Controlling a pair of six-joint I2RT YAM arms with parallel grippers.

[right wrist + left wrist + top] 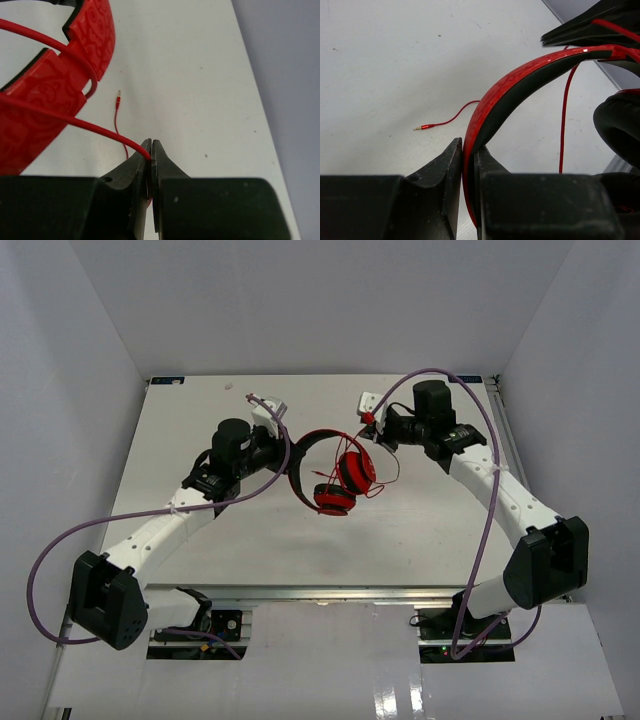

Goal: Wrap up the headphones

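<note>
The red headphones (338, 475) hang above the middle of the table, both round ear cups (354, 472) lowest. My left gripper (288, 462) is shut on the left side of the black-and-red headband (520, 80); its jaws (468, 146) pinch the band edge-on. My right gripper (374, 423) is shut on the thin red cord (75, 121), which enters its tips (151, 149). The cord loops over the headband (45, 95) in the right wrist view. The cord's gold plug (422, 128) lies on the table, and it also shows in the right wrist view (118, 95).
Thick purple cables (60, 550) arc from both arms, one over the right arm (487, 430). The white table (200, 530) is closed in by white walls on the left, back and right. Its right edge (260, 120) runs well to the right of my right gripper.
</note>
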